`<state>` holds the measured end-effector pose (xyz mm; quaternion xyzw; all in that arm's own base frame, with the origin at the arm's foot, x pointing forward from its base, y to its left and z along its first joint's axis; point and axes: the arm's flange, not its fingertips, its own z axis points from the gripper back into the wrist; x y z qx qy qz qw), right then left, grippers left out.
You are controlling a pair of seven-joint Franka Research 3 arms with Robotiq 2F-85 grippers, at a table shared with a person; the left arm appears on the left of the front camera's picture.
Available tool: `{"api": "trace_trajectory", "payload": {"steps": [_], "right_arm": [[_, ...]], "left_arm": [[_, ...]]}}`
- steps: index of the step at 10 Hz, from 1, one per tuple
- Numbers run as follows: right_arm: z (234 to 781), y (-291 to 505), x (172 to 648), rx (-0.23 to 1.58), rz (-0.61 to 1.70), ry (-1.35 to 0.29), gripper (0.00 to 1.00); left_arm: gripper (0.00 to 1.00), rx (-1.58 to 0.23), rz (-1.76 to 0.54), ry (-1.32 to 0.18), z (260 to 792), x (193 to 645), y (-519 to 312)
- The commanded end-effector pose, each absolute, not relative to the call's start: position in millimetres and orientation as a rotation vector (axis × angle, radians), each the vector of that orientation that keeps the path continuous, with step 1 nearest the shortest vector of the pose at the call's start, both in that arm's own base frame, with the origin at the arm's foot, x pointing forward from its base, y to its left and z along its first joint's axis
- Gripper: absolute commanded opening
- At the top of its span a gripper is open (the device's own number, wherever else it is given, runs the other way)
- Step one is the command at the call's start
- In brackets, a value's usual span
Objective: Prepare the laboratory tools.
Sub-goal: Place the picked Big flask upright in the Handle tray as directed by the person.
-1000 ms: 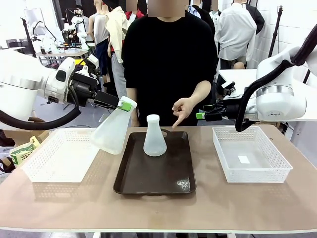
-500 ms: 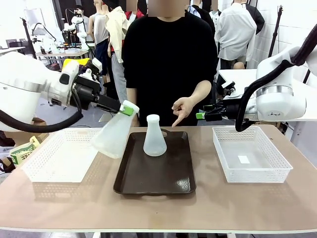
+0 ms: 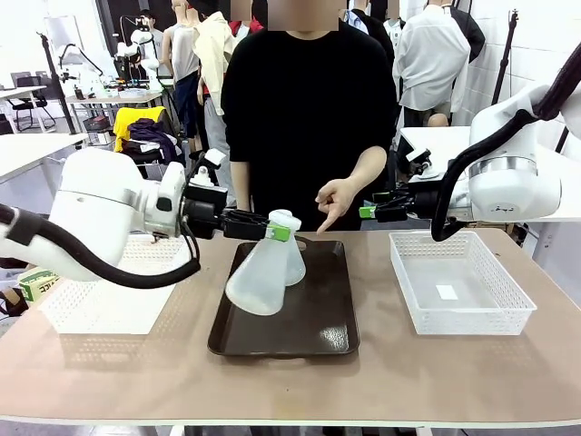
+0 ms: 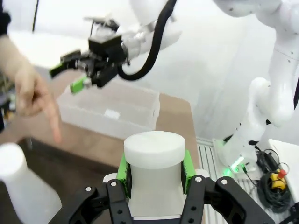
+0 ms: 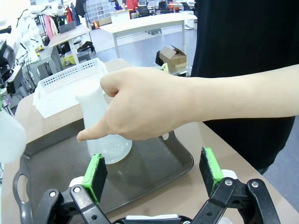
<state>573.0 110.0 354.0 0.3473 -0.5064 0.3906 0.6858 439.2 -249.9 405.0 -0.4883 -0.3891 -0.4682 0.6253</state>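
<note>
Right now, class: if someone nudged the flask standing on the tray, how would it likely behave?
The standing flask probably resists tipping: wide base, narrow neck. It looks empty and translucent, so likely light, sliding easily on the smooth tray. Once toppled, its round body might roll.

Both flasks, the held one (image 3: 260,278) and the standing one (image 3: 292,257), are seen as frosted, translucent, matt plastic. The tray (image 3: 309,320) is rendered in dark, slightly glossy plastic, the baskets (image 3: 460,313) in white plastic mesh, and the tabletop (image 3: 290,381) in smooth matt tan laminate.
</note>
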Motion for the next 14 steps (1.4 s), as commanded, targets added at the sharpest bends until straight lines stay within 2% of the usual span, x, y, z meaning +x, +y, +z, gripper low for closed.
{"api": "trace_trajectory", "payload": {"steps": [1,2,6,10,14], "right_arm": [[354.7,110.5,575.7,0.783,0.881,-1.111,1.0],[354.7,110.5,575.7,0.783,0.881,-1.111,1.0],[354.7,110.5,575.7,0.783,0.881,-1.111,1.0],[354.7,110.5,575.7,0.783,0.881,-1.111,1.0],[354.7,110.5,575.7,0.783,0.881,-1.111,1.0]], "left_arm": [[0.0,-1.197,-1.196,-1.031,380.1,447.9,-260.5],[0.0,-1.188,-1.205,-1.14,366.7,457.8,-263.3],[0.0,-1.12,-1.221,-1.319,341.7,474.3,-262.7],[0.0,-1.181,-1.15,-1.297,315.9,481.6,-260.8],[0.0,-1.151,-1.122,-1.239,296.5,487.8,-257.6]]}}
